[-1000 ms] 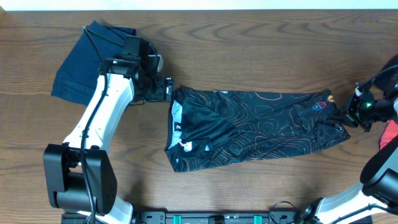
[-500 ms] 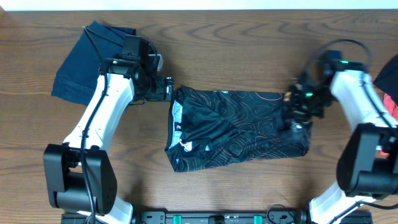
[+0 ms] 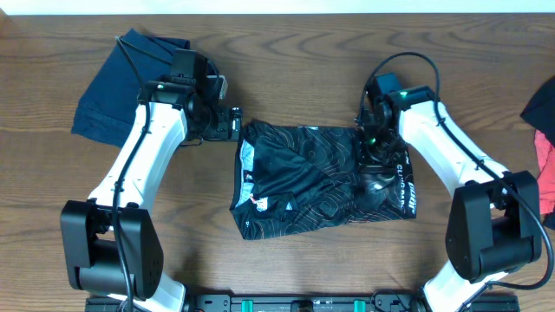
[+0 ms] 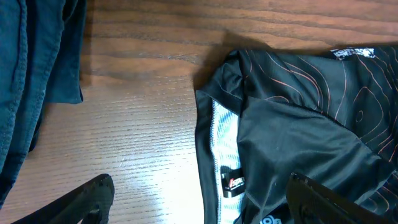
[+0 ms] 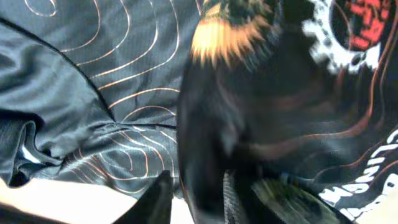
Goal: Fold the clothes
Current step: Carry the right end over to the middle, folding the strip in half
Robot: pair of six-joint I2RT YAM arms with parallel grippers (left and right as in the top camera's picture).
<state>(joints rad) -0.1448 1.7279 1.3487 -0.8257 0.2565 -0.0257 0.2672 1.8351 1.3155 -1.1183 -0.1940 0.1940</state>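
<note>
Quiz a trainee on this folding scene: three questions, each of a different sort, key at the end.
1. True or false: the left gripper is clamped on the jersey.
2. Which garment lies farthest to the robot's left? A. the jersey B. the navy garment C. a striped towel
3. Fill in: the right gripper is over the jersey's ____ half, beside the white lettering.

Key: 1 false, its fingers stand open beside the collar edge; 2 B; 3 right.

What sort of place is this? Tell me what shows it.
Probably a robotics lab bench: a wood-grain table, left arm and right arm mounted at its edge, a black jersey and navy denim garment laid out.
</note>
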